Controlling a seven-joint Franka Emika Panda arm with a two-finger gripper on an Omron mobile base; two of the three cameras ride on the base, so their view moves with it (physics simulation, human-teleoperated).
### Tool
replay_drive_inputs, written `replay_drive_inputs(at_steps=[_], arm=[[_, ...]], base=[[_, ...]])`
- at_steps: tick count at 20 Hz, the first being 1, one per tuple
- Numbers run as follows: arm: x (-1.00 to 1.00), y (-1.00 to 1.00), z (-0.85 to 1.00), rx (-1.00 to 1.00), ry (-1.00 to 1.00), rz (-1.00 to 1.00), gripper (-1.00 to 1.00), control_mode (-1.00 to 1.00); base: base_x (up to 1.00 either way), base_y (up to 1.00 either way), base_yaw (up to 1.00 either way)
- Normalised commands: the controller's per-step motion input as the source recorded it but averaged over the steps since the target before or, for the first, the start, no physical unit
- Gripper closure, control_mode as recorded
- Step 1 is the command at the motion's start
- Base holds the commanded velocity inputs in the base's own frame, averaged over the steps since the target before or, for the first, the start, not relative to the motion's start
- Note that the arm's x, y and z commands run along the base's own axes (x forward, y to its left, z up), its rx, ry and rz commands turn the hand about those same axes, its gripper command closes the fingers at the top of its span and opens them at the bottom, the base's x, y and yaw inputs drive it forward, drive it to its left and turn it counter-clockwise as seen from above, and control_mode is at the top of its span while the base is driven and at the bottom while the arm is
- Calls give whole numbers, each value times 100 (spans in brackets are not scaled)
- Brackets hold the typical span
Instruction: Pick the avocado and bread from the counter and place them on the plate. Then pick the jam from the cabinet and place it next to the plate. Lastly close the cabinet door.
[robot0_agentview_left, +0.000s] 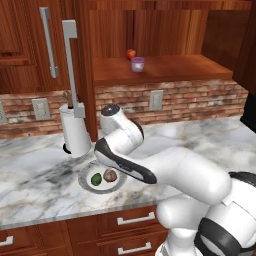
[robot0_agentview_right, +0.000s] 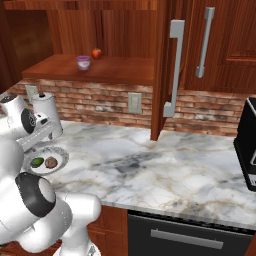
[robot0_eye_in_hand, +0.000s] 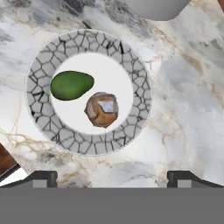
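Both foods are on the plate now: the avocado, a smooth dark-green oval, lies on the white centre, and right beside it, just about touching, sits the bread, a brown lumpy knob with a pale square patch on top. The plate's grey rim has a cracked, mosaic look, and it rests on the veined marble worktop, close to a white cylindrical holder by the brick wall.

Up in the cabinet, the jam stands upright on the wooden shelf, lilac jar, darker purple lid, with a small red-orange fruit just behind and beside it. The cabinet door is swung wide open, its long grey bar handle facing into the room.

The arm is folded low over the worktop, elbow bent, the hand hanging above the plate and looking straight down at it. In the hand view the claw has its two dark tips spread far apart, released, nothing between them, well clear of both avocado and bread.
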Motion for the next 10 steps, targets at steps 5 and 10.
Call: replay_drive_inputs(at_steps=[5,10], arm=[[-5,-86,41,22,-9,2,-100,-100],[0,-56,93,19,-10,3,-100,-100]], base=[[0,0,0],[0,0,0]])
